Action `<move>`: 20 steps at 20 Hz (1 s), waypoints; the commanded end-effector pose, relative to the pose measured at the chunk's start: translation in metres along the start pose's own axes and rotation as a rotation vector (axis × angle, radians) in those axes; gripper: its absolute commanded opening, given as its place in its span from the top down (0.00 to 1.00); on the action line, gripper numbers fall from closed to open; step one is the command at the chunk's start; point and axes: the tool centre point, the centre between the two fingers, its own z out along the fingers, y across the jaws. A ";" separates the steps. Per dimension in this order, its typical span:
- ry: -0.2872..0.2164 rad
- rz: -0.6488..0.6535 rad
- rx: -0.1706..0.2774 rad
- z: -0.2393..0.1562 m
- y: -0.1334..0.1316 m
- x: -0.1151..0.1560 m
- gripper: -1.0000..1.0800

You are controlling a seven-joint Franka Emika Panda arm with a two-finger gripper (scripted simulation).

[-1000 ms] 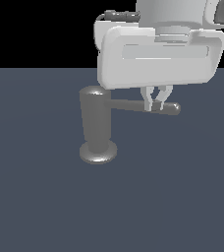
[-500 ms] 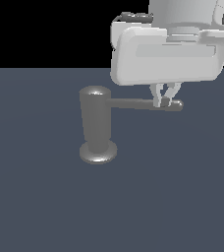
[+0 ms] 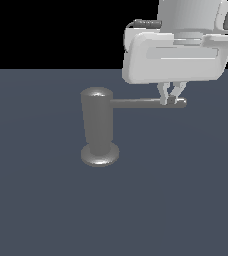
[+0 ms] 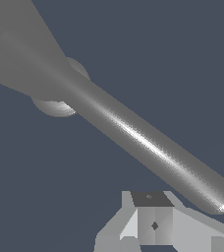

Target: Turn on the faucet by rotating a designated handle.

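The faucet [image 3: 97, 124] is a dull grey upright cylinder on a round disc base [image 3: 100, 155]. Its handle [image 3: 138, 103], a thin grey rod, projects from the cylinder's top toward the exterior view's right. My gripper [image 3: 171, 99] hangs under the white hand, fingers together, shut and empty. Its tips are at the rod near the rod's rounded end [image 3: 182, 103]. In the wrist view the handle [image 4: 148, 145] runs just beside the closed fingertips [image 4: 153, 219], not between them. The faucet body [image 4: 20, 49] and its base [image 4: 57, 107] lie beyond.
The flat dark blue-grey floor [image 3: 176, 200] spreads all around the faucet. The white hand body [image 3: 176, 57] hangs above the handle's outer half. No other objects are in view.
My hand has moved toward the exterior view's right with its fingertips at the rod. The handle's outer end has swung with it, rising a little in the picture. The faucet body has stayed put.
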 end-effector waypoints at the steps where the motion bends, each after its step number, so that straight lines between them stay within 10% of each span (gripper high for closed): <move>1: -0.005 -0.009 0.000 0.004 0.002 0.009 1.00; 20: -0.017 0.001 0.006 0.010 0.041 0.054 1.00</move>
